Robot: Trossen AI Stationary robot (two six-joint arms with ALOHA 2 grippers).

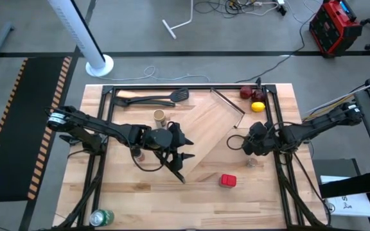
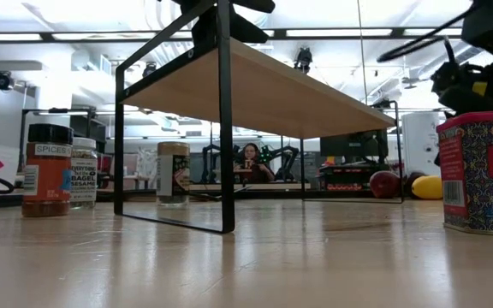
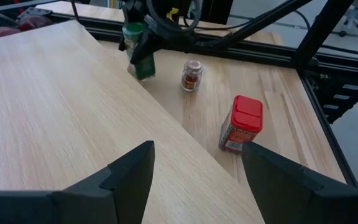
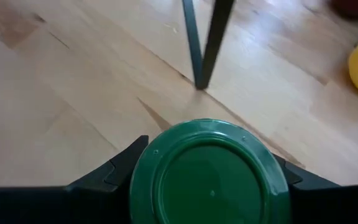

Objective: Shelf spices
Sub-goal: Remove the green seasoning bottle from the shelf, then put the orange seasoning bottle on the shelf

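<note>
The shelf (image 1: 201,131), a pale board on black legs, stands slantwise mid-table. My left gripper (image 3: 194,174) is open just above the board's near-left part (image 1: 180,153). Beside the shelf's right end, my right gripper (image 1: 252,138) is shut on the green jar (image 4: 210,177). The red square tin (image 1: 228,181) and a small shaker (image 3: 192,75) stand on the table near the front right. The tan cylinder (image 1: 160,117) stands left of the shelf. The black-capped jar (image 2: 47,171) and the white-capped jar (image 2: 84,173) stand under my left arm. My right gripper pinches the green jar between its two fingers, one on each side just below the green lid (image 4: 143,163). The fingers come from above, pointing down, so the lid faces the wrist camera. The jar (image 3: 140,53) hangs slightly tilted; I cannot tell whether its base is clear of the table.
A black tube frame (image 1: 108,115) rings the table. Two black spatulas (image 1: 153,98) lie at the far left, and a lemon (image 1: 257,106) and dark red fruit (image 1: 247,92) at the far right. A green can (image 1: 101,218) stands at the near left corner. One shelf leg (image 4: 201,43) stands close by the jar.
</note>
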